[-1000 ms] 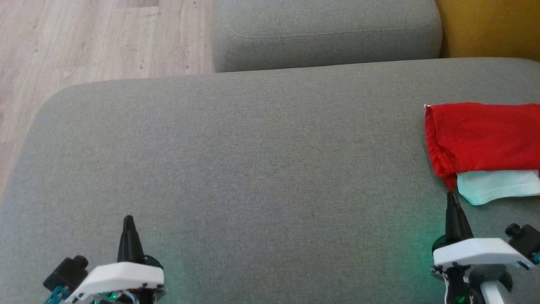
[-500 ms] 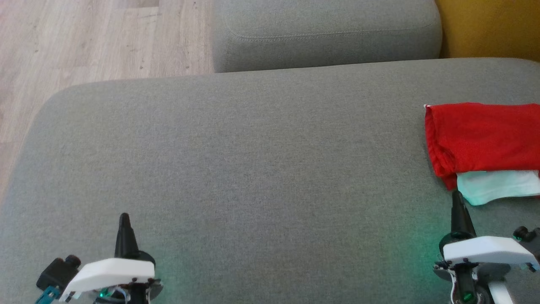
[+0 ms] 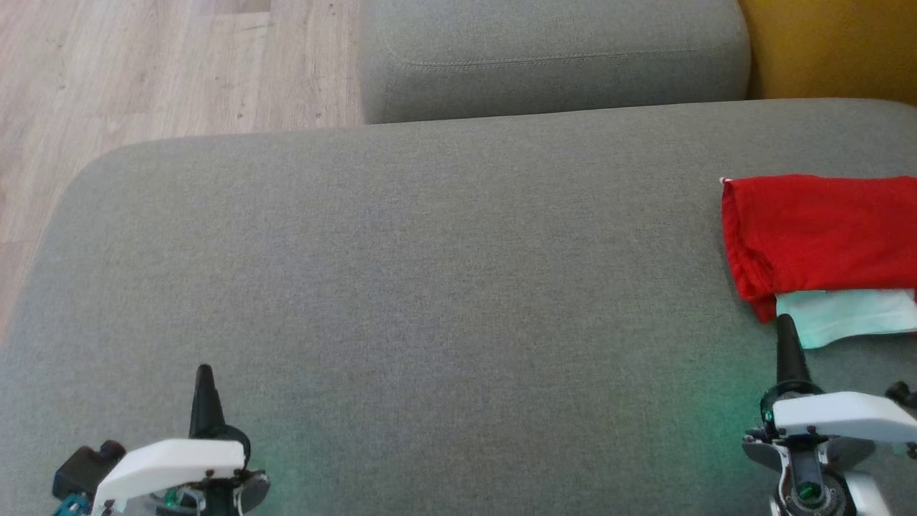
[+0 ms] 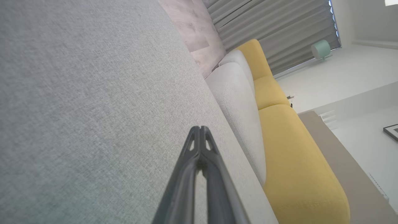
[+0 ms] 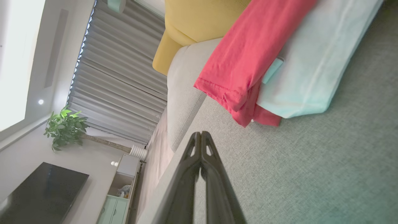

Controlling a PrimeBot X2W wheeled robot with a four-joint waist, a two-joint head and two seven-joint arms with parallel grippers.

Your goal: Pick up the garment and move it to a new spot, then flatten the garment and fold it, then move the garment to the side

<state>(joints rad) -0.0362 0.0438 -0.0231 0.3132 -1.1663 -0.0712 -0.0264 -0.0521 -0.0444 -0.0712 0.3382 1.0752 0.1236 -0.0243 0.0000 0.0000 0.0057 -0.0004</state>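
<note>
Left gripper, lower left: fingers pressed together, holding nothing, poised over the grey sofa seat. Right gripper, lower right: fingers likewise closed and empty, tip near the folded stack. Red garment, folded, lies on the seat at the right edge of the head view, atop a pale mint garment whose near edge protrudes.

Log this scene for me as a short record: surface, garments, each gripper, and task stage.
Surface: grey cushion
Garments: red garment folded, lying on a pale mint garment, at the cushion's right side
Left gripper: shut, empty, over bare cushion
Right gripper: shut, empty, tip near the garments, holding neither
Task stage: red garment apparently folded and set aside
</note>
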